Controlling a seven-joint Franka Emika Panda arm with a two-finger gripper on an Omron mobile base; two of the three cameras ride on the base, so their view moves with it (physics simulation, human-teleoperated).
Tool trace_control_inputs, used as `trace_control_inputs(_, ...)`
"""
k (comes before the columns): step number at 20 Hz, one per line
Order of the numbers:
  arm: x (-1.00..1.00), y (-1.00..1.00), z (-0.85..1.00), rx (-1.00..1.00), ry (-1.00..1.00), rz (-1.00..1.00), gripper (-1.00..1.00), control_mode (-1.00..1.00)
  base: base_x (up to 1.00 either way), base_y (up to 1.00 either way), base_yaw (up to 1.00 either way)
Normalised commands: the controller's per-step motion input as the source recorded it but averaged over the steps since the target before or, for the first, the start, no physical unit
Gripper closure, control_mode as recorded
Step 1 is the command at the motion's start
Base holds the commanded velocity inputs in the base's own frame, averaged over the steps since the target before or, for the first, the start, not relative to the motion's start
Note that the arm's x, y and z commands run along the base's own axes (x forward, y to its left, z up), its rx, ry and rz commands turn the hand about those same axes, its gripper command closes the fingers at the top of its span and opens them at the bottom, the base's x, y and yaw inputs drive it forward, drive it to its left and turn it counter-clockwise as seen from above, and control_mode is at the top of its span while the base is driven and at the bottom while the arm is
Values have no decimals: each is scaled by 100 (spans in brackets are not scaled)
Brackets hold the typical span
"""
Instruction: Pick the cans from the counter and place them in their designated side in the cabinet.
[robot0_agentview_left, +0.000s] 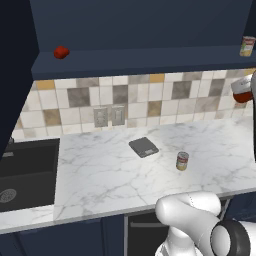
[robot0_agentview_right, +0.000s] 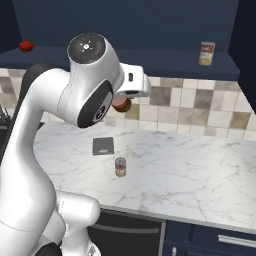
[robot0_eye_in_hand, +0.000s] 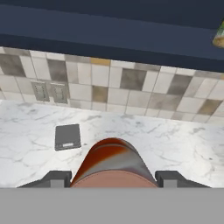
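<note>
Gripping the red can (robot0_eye_in_hand: 113, 164), the claw (robot0_eye_in_hand: 113, 178) is closed on it, one dark fingertip (robot0_eye_in_hand: 56, 178) showing at each side of the tin in the hand view. In the left base view the same can (robot0_agentview_left: 242, 91) is seen at the right edge, held up in the air before the tiled wall, below the shelf. In the right base view only a small part of it (robot0_agentview_right: 121, 105) is visible under the white wrist.

Beneath the held can, the bench (robot0_agentview_left: 100, 170) of white marble with grey veins is spread out. On it a labelled can (robot0_agentview_left: 182, 161) is stood upright, with a silver top and a yellow-and-red label; the writing on the label is too small to be read. Near it, toward the wall, a flat dark grey scale (robot0_agentview_left: 144, 147) is laid, apart from the can.

Above the tiles, the cabinet (robot0_agentview_left: 150, 57) in dark navy is fitted with a long open shelf. At its right end another labelled can (robot0_agentview_right: 207, 53) is stood upright; its lettering cannot be made out either. At the left end of the shelf a small red lump (robot0_agentview_left: 61, 52) is rested. A dark sink (robot0_agentview_left: 27, 172) is sunk into the bench at the left.
</note>
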Motion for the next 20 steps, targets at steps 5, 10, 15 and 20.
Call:
trace_control_inputs(5, 7, -9, 20, -2, -9, 0, 100, -100, 0, 0, 0)
trace_control_inputs(10, 7, -12, 20, -2, -8, 0, 100, -100, 0, 0, 0)
trace_control_inputs(15, 10, -13, 21, -2, -7, 0, 100, -100, 0, 0, 0)
trace_control_inputs(20, 12, -11, 21, -1, -6, 0, 100, -100, 0, 0, 0)
